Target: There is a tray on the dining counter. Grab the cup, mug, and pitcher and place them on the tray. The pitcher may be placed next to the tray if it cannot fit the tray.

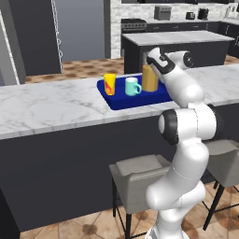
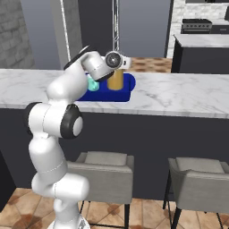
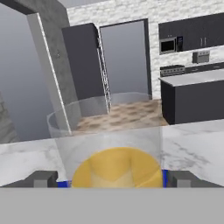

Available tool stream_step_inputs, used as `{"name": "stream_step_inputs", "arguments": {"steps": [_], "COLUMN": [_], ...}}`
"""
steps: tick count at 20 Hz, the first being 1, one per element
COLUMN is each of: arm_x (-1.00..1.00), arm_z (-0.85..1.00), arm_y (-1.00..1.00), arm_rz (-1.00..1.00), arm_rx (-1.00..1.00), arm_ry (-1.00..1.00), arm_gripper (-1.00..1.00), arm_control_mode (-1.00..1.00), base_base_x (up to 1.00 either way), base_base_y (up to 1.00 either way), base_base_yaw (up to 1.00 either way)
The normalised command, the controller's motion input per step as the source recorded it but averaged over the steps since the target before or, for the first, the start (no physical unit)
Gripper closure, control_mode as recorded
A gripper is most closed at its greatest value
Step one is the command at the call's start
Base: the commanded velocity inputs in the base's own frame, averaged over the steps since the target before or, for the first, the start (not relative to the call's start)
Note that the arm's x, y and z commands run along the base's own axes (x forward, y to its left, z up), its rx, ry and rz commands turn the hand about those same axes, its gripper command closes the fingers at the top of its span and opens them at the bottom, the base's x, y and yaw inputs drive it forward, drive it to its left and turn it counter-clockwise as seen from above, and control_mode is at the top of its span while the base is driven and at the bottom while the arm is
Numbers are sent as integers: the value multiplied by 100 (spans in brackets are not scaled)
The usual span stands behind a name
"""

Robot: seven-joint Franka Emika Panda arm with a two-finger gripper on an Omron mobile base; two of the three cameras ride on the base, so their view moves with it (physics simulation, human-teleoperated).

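Sitting on the tray [image 1: 108, 99]: cup [image 1: 109, 84], mug [image 1: 132, 86] and pitcher [image 1: 149, 78], lined up left to right in the left base view. Tray rests on the dining counter [image 1: 46, 105], long side running along the counter's length, near rim a little back from the front edge.

Gripper [image 3: 112, 178] is spread wide, one fingertip [image 3: 41, 179] on each side of the pitcher, small gaps showing between tips and glass in the hand view. Not clamped on it. Whether the pads graze the glass: cannot tell.

Spacing: cup and mug stand apart with bare blue between them. Mug and pitcher are close; touching or not, unclear. In the right base view the arm hides most of the mug [image 2: 92, 84]; pitcher [image 2: 116, 80] stands toward the tray's right end, with a strip of blue rim beyond it.

Room: bare marble stretches wide to both sides of the tray. Two grey stools [image 2: 105, 175] are tucked under the counter front, flanking the arm's base. Beyond the counter, open tiled floor [image 1: 84, 67] and a second dark island [image 1: 182, 42].
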Motion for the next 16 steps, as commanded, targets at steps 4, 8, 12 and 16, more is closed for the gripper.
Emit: {"name": "stream_step_inputs", "arguments": {"steps": [4,8,12,16], "arm_x": [-20,-2,0,0], "arm_z": [-3,0,0,0], "arm_y": [0,0,-10,-26], "arm_rz": [0,0,0,0], "arm_rx": [-4,-4,-2,-1], "arm_ry": [-5,-4,-3,-4], "arm_gripper": [-100,-100,-100,-100], "arm_control_mode": [-100,-100,-100,-100], "base_base_x": [0,0,0,0], "base_base_y": [0,0,0,0], "base_base_yaw": [0,0,0,0]}}
